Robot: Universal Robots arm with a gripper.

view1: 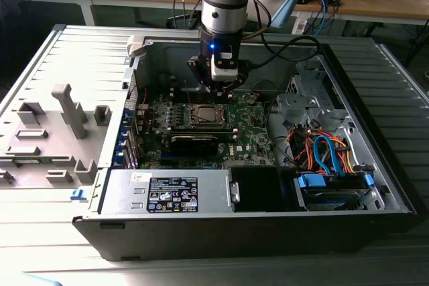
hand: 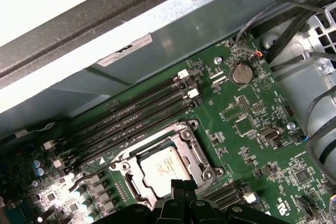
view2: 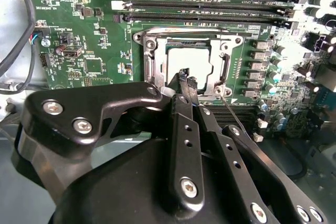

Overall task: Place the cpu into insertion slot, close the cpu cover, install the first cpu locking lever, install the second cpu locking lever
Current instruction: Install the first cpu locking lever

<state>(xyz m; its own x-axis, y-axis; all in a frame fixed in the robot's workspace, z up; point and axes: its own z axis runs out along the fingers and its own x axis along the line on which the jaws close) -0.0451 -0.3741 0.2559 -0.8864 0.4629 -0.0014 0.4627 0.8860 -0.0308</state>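
The cpu (view2: 188, 62) sits flat in the insertion slot (hand: 203, 153), framed by the closed cpu cover (view2: 152, 61), so it is seated. My tool (view2: 187, 81) hangs just over the cover's edge, fingers pinched narrow and holding nothing, near a thin locking lever (view2: 231, 109)

- One cpu (view2: 188, 62) counted, seated in one insertion slot (hand: 137, 189).
- One cpu cover (view2: 148, 59) counted.
- Four long black memory slots (hand: 126, 119) counted in the first wrist view.
- One round coin cell (hand: 242, 72) counted.
- One hand (view2: 187, 80) counted.
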